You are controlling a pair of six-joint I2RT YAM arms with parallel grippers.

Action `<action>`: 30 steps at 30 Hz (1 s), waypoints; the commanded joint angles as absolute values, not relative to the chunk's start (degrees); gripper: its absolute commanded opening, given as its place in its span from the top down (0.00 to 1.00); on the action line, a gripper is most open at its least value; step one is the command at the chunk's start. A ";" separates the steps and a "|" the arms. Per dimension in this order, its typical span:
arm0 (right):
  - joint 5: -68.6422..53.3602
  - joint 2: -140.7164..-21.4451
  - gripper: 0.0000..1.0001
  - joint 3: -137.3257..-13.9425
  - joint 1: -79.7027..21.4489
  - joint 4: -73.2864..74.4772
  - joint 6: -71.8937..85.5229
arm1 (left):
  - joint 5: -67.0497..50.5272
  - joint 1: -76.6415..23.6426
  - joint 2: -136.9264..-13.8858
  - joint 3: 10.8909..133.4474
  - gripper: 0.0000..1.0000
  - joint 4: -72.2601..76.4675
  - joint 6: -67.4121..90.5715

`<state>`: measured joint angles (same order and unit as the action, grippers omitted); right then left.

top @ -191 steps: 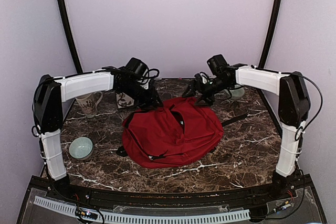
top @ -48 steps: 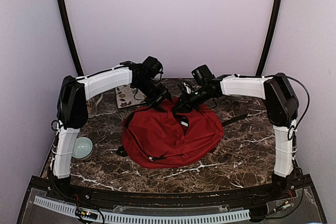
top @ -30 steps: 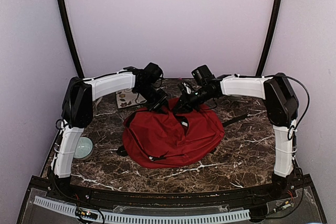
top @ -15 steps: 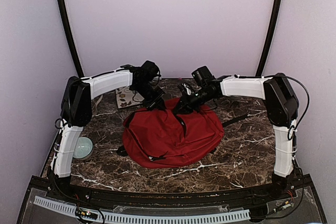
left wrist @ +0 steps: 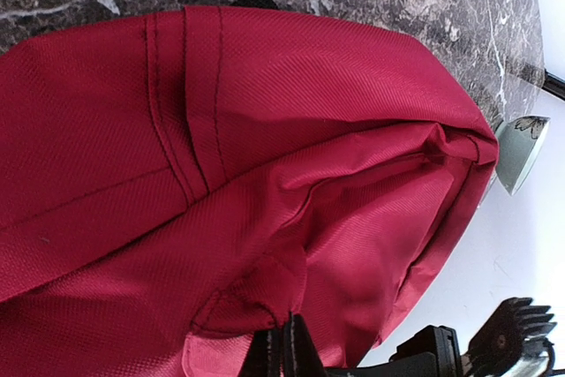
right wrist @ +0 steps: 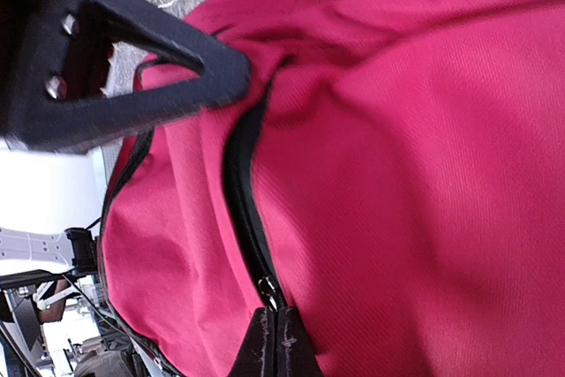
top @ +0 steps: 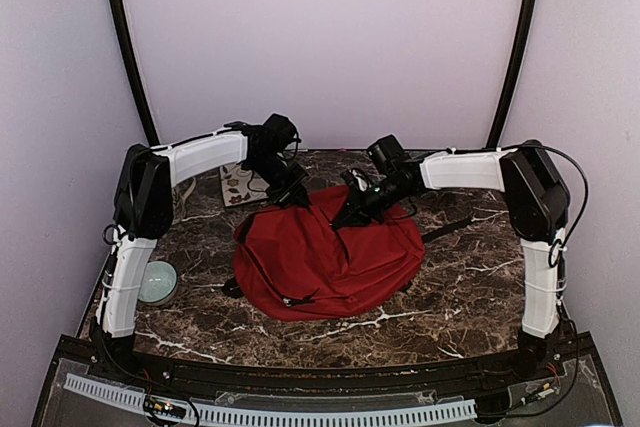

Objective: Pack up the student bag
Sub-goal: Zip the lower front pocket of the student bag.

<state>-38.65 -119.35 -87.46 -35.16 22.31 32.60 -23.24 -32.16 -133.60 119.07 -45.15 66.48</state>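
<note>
Working the student bag [top: 320, 257] lying flat on the surface [top: 460, 287], I had my left tool [top: 290, 197] clamped on fabric at its far edge, right tool [top: 343, 219] pinching the zip pull [right wrist: 265, 287]; I judged taut fabric and a straight draw best.

Pale lilac walls [top: 330, 37], black poles [top: 124, 42] at eleven and one o'clock, dark brown white-veined marble table [top: 470, 292], soft even light
</note>
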 commanded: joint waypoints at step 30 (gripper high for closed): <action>-34.60 -109.42 1.00 -78.27 -35.84 33.11 26.09 | -20.70 -28.73 -130.64 117.14 1.00 -40.43 63.70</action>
